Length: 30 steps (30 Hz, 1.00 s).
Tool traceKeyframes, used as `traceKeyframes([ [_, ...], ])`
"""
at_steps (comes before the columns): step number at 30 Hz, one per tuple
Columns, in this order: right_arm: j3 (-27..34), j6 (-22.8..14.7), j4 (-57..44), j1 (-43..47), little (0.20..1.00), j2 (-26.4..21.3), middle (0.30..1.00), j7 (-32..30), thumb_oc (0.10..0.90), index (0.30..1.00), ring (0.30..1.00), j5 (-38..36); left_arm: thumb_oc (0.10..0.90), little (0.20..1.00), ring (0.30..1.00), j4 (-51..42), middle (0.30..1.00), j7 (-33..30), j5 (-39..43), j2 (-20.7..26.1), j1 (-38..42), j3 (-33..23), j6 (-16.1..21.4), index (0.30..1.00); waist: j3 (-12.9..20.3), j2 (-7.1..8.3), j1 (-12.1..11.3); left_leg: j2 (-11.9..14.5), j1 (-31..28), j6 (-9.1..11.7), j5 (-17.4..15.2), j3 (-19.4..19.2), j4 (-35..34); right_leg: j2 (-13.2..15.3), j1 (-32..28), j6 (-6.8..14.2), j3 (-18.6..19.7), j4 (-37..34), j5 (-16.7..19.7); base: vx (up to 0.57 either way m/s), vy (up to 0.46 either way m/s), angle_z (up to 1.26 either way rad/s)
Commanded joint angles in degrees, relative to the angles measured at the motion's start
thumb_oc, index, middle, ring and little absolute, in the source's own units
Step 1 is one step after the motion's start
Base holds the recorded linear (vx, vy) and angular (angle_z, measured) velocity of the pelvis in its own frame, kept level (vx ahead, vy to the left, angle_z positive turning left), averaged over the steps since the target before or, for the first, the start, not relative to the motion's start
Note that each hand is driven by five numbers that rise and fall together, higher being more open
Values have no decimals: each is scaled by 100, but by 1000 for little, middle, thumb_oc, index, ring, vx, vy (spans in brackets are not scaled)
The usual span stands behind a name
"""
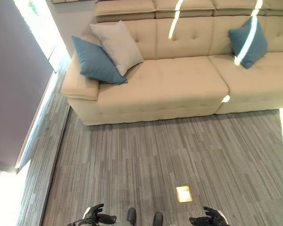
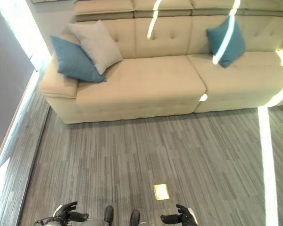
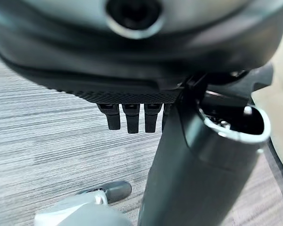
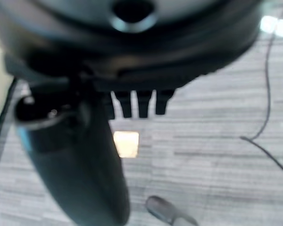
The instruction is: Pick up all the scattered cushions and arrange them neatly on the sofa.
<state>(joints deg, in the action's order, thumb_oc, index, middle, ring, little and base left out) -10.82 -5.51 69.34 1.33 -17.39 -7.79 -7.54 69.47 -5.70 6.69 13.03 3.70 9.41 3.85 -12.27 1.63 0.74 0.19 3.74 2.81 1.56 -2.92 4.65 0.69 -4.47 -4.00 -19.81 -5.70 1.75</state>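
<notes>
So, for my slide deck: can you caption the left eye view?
Three cushions on a beige sofa, both hands, left and right, hanging empty over grey floor.

A living room or lounge is showing here: a long beige tufted sofa (image 1: 179, 80) is standing against the wall on grey striped carpet (image 1: 155, 160), carrying two teal cushions (image 1: 96, 61) and a light grey cushion (image 1: 117, 45), with a brass floor socket (image 1: 184, 193) nearby.
</notes>
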Motion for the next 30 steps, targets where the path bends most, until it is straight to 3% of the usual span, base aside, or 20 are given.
traceKeyframes([
  [1, -26, -71, 66, 84, 900, -234, 900, -143, 800, 900, 900, 72, 800, 900, 900, 144, 900, -56, -128, 11, 31, 234, 123, 900, 147, 73, -15, 167, 58, 51, -382, -231, 216, 256, 6, 788, 480, 70, -386, 49, 59, 57],
  [8, -132, -12, 45, 172, 900, -146, 900, -128, 800, 900, 900, 253, 800, 900, 900, 200, 900, -63, -104, 46, -41, 107, 128, 900, 203, 97, -89, 73, -104, -108, -445, -272, -124, 366, 33, 931, 485, 191, -363, 64, 120, 19],
  [14, -302, 62, -154, 354, 900, -78, 900, -82, 800, 900, 900, 382, 800, 900, 900, 125, 900, -64, -83, 162, 77, 106, 110, 900, 100, 80, -202, -49, -201, -343, -513, -215, -241, 642, 546, 1120, 674, 1297, -512, 14, 113, -15],
  [15, -324, 65, -156, 369, 900, -71, 900, -82, 800, 900, 900, 417, 800, 900, 900, 119, 900, -61, -93, 189, 109, 129, 113, 900, 79, 70, -190, -58, -184, -362, -517, -163, -228, 641, 681, 1155, 780, 1497, -512, 62, 40, -3],
  [16, -372, 70, -146, 371, 900, -62, 900, -65, 800, 900, 900, 458, 800, 900, 900, 114, 900, -61, -100, 231, 174, 184, 134, 900, 63, 58, -121, -97, -247, -388, -516, -1, -278, 469, 842, 1157, 1192, 1681, -550, 55, 17, 8],
  [17, -371, 70, -146, 373, 900, -62, 900, -65, 800, 900, 900, 458, 800, 900, 900, 115, 900, -61, -100, 231, 175, 184, 134, 900, 80, 57, -120, -95, -225, -387, -507, 0, -280, 466, 860, 1156, 1191, 1671, -537, 76, 0, 23],
  [20, -364, 92, -58, 346, 900, -87, 900, -65, 800, 900, 900, 401, 800, 900, 900, 87, 900, -62, -107, 248, 249, 233, 156, 900, 147, 98, -49, -208, -279, -376, -471, 227, -354, 154, 799, 1054, 1701, 1375, -630, 74, -42, 40],
  [26, -343, 53, 71, 253, 900, -121, 900, -38, 800, 900, 900, 338, 800, 900, 900, 204, 900, -9, -117, 205, 228, 231, 139, 900, 200, 198, -3, -245, -302, -206, -597, 470, -99, 3, 456, 827, 1747, 966, -643, 102, -129, 50],
  [29, -261, 34, 68, 220, 900, -193, 900, -38, 800, 900, 900, 245, 800, 900, 900, 184, 900, 4, -179, 189, 263, 332, 116, 900, 114, 235, 81, -212, -22, -78, -676, 426, 383, 11, 396, 723, 1589, 906, -696, 21, -78, 80],
  [30, -215, 27, 72, 216, 900, -233, 900, -66, 800, 900, 900, 175, 800, 900, 900, 143, 900, -7, -164, 172, 310, 376, 115, 900, 45, 265, 119, -132, 239, -29, -665, 207, 686, 88, 344, 675, 1438, 865, -722, 34, 9, 68],
])
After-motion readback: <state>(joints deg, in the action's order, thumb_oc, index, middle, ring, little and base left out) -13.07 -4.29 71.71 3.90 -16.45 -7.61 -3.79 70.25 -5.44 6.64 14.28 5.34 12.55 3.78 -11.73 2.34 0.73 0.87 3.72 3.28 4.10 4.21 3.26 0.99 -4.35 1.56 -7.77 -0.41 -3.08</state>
